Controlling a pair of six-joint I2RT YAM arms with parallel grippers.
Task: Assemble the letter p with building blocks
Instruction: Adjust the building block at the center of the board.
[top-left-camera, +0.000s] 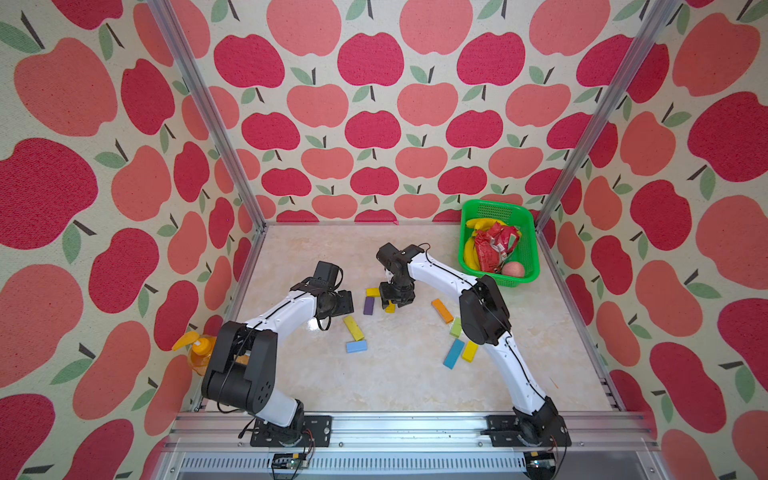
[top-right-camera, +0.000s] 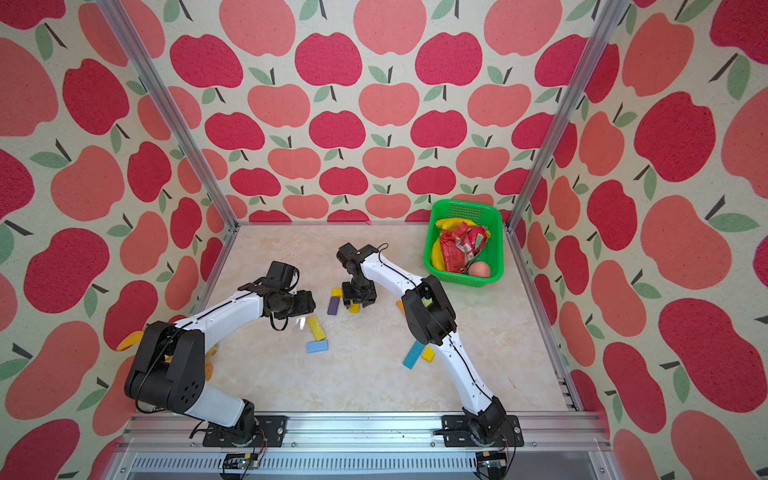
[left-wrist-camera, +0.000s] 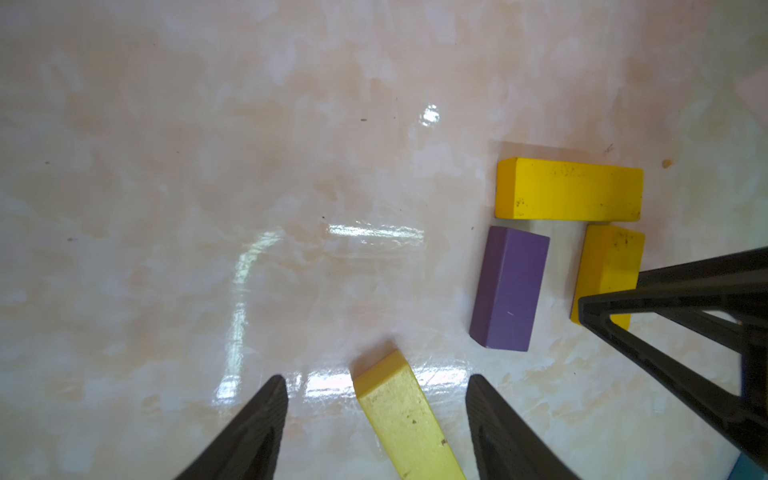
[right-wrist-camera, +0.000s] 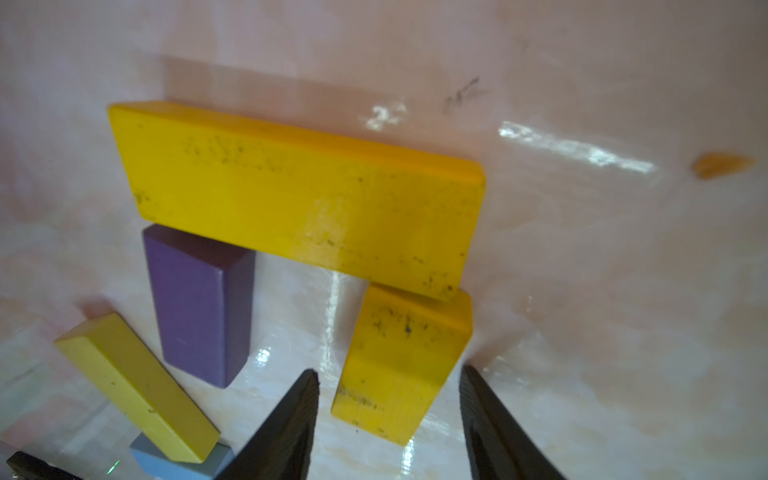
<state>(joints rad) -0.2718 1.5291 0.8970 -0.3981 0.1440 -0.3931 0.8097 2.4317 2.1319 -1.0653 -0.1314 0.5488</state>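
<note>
Three building blocks butt together as an arch, the letter p as it stands: a yellow bar (right-wrist-camera: 299, 195) across, a purple block (right-wrist-camera: 195, 303) under one end, and a short yellow block (right-wrist-camera: 403, 357) under the other. My right gripper (right-wrist-camera: 390, 372) straddles the short yellow block, open, with a gap on each side. In both top views it hangs over that group (top-left-camera: 392, 306). My left gripper (left-wrist-camera: 376, 378) is open above the end of a long pale-yellow block (left-wrist-camera: 403, 415) lying on the table, touching nothing. A light blue block (top-left-camera: 356, 346) lies just nearer.
Orange (top-left-camera: 442, 310), light green (top-left-camera: 456, 327), blue (top-left-camera: 454, 353) and yellow (top-left-camera: 470, 351) blocks lie beside my right arm's elbow. A green basket (top-left-camera: 528, 249) with bananas, a red packet and a round fruit stands at the back right. An orange bottle (top-left-camera: 199, 351) stands by the left arm's base.
</note>
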